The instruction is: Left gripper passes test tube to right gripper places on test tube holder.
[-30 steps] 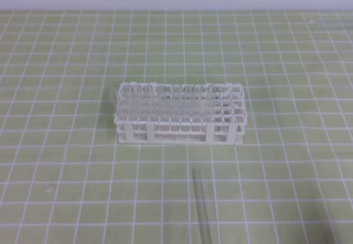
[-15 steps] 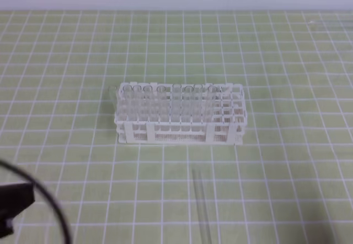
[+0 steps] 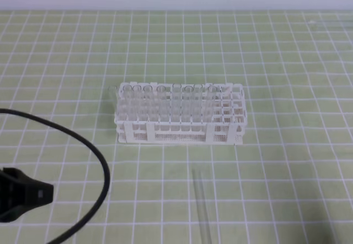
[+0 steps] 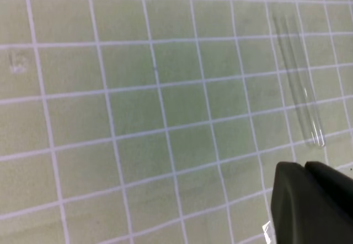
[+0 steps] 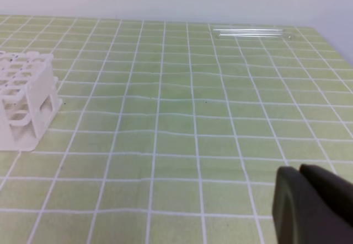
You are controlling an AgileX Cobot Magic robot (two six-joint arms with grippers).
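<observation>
The test tube [image 3: 201, 208] lies flat on the green grid mat, in front of the test tube holder [image 3: 179, 114], a white rack with several clear tubes standing in its left rows. My left gripper [image 3: 47, 193] reaches in from the lower left edge, shut and empty, well left of the lying tube. In the left wrist view the test tube [image 4: 298, 84] lies just beyond the shut left gripper [image 4: 302, 169]. The right wrist view shows the shut, empty right gripper [image 5: 298, 172] low over the mat, with the test tube holder [image 5: 25, 103] off to its left. The right gripper is outside the exterior view.
A black cable [image 3: 94, 150] arcs over the mat from the left edge behind the left gripper. Another clear tube [image 5: 251, 33] lies near the mat's far edge in the right wrist view. A pale wall bounds the back of the mat.
The left gripper has come into the exterior view from the lower left and moved rightward, its cable swinging in after it. Tube and rack have not moved.
</observation>
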